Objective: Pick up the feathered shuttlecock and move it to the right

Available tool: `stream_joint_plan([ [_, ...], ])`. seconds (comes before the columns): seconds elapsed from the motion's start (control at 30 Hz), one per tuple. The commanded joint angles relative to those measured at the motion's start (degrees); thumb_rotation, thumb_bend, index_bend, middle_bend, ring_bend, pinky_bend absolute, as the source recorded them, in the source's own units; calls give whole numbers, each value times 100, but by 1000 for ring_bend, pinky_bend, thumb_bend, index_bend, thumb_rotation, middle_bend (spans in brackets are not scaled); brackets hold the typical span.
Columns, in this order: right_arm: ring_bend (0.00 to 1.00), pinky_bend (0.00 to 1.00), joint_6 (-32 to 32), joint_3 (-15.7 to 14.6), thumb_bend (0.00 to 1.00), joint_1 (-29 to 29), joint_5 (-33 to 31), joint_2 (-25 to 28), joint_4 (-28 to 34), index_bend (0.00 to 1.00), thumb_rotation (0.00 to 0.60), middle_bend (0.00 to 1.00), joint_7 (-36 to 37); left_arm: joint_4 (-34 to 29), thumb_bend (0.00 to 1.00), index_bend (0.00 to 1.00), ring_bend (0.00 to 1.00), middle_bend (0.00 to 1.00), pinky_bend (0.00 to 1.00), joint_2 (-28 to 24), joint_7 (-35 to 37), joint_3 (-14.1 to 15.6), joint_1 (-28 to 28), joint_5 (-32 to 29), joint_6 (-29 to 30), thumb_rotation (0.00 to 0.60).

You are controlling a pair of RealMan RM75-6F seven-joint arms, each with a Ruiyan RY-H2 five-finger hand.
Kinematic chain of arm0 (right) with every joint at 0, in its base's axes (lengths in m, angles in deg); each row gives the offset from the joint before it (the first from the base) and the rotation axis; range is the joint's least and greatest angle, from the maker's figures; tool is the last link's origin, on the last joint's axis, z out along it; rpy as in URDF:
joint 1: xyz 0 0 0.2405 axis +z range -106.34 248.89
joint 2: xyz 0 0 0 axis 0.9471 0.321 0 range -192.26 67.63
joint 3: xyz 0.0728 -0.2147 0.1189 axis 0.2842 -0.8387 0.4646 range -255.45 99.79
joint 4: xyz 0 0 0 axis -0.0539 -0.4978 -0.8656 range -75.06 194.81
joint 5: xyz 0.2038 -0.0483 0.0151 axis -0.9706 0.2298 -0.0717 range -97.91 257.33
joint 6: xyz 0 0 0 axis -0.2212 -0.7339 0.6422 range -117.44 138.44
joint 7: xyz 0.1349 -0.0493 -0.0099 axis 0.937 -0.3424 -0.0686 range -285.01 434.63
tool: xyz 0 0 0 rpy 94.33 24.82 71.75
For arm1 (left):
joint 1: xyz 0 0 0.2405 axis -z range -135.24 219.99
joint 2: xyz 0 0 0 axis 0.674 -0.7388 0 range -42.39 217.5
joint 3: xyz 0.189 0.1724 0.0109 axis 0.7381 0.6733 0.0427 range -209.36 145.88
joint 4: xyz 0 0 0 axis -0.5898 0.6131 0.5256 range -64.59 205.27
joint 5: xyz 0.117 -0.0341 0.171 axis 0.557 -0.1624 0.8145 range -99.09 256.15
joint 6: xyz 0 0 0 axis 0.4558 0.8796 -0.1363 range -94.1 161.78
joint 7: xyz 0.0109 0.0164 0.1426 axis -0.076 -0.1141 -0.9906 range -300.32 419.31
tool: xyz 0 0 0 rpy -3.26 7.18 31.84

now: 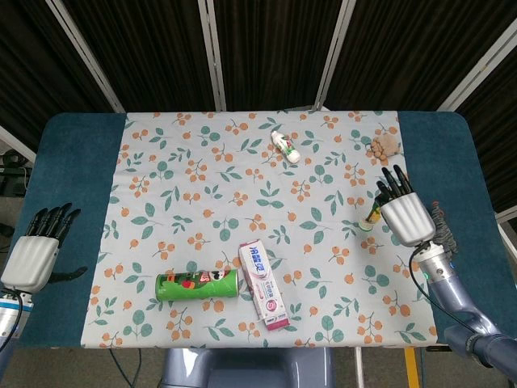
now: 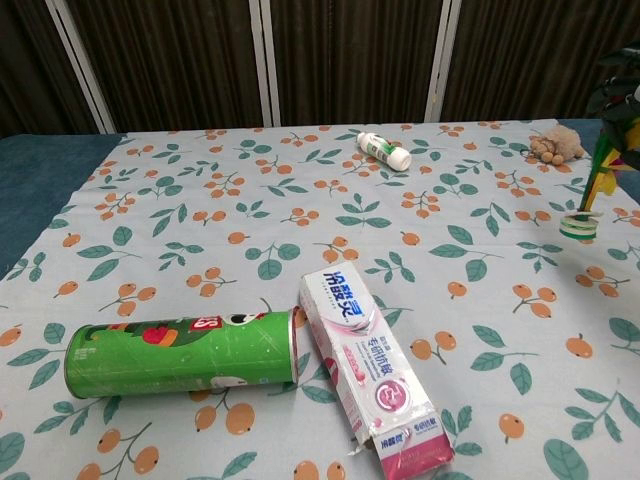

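The right hand (image 1: 401, 216) is over the right part of the patterned cloth (image 1: 202, 186), near its right border, and it holds the feathered shuttlecock (image 2: 588, 200) with its fingers (image 1: 393, 183) closed around the feathers. In the head view the round base of the shuttlecock and part of its feathers show, just left of the hand. In the chest view the green and yellow feathers go up to the picture's right edge, where a small part of the dark fingers is seen, and the white base points down, close above the cloth. If the base touches the cloth, I cannot tell.

The left hand (image 1: 34, 250) is at the far left, over the blue tabletop (image 1: 73, 162) and outside the cloth. It holds nothing; the fingers are straight and a little apart, and the thumb sticks out to the side.

A green cylindrical can (image 1: 197, 284) lies on its side near the front edge of the cloth. Just beside its right end lies a pink and white toothpaste box (image 1: 262, 284), close enough that they seem to touch. A small white bottle (image 1: 285, 146) lies on its side in the back part of the cloth. A small brown plush toy (image 1: 382, 145) sits near the back right corner. A grey glove (image 1: 440, 228) lies on the blue tabletop right of the right hand
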Motion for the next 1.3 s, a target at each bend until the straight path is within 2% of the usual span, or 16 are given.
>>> stream_joint_plan([
  [0.03,29,0,-53,-53,388,-22,62,-32,19,654,600,246,-35,5,106,58,0,0,0,1,6,4,0,-1,1,527],
  [0.27,29,0,-249,-263,390,-60,313,-158,-23,654,600,245,-118,8,106,59,0,0,0,-7,23,17,-12,1,31,528],
  [0.6,29,0,-290,-206,388,-89,370,-191,-37,651,600,246,-97,12,107,58,0,0,0,-10,34,28,-22,-1,54,527],
  [0.9,15,0,-272,-171,385,-143,423,-115,90,584,600,241,-164,13,107,58,0,0,0,-12,39,33,-18,-5,54,529],
  [1.0,1,0,-264,-174,363,-168,443,-75,152,527,600,209,-203,13,107,58,0,0,0,-14,42,36,-18,-5,56,525],
  [1.2,0,0,-195,-175,311,-271,460,62,420,299,600,119,-401,13,108,58,0,0,0,-14,46,39,-17,-8,56,529],
  [1.3,0,0,-149,-165,300,-346,447,159,596,229,600,83,-596,10,106,58,0,0,0,-15,44,39,-15,-11,55,529],
])
